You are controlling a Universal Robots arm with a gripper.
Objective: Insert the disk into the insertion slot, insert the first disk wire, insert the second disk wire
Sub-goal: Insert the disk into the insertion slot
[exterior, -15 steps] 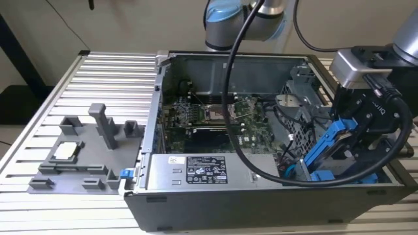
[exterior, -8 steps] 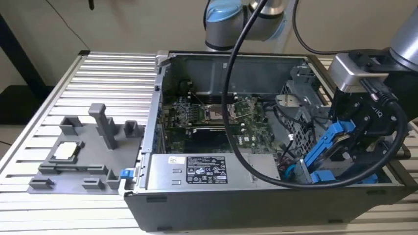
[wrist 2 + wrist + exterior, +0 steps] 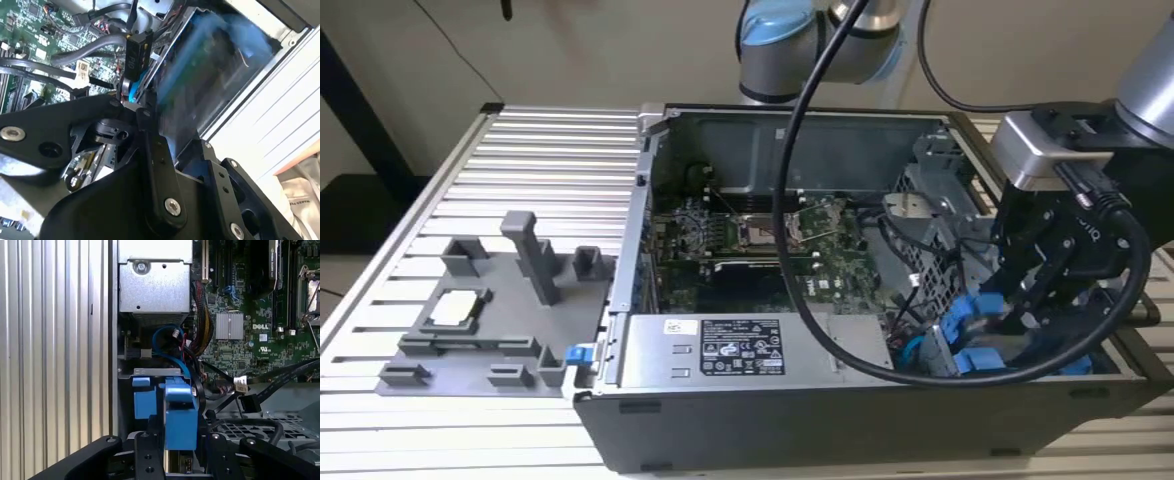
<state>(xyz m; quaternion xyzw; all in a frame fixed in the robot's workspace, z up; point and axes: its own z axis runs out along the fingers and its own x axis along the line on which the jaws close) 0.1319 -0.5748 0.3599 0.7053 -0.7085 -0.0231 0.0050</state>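
Disk (image 3: pixel 180 415): one, in its blue carrier, standing on edge at the case's (image 3: pixel 720 420) corner nearest the exterior view's right, at the mouth of the slot (image 3: pixel 958 335) in the grey cage (image 3: pixel 923 262). One gripper (image 3: pixel 181 440) reaches down over it. In the first wrist view the jaws sit narrow on either side of the blue carrier and look to be gripping it. Progress, as a judgement: step one is in hand, since the disk is at or partly in the slot and much of the carrier stands proud, so it is not seated. Wires (image 3: pixel 248 402): two black ends counted in the first wrist view, one with a white tag, both lying loose over the green board (image 3: pixel 250 340) just beside the cage, neither plugged into the disk, so both wire steps are left. Other counts: one case on the slatted worktop (image 3: pixel 534 150), one labelled power box (image 3: pixel 734 350) along the case's near edge, and one grey fixture tray (image 3: pixel 480 330) toward the worktop's edge on the exterior view's left, well apart from the case's disk corner.
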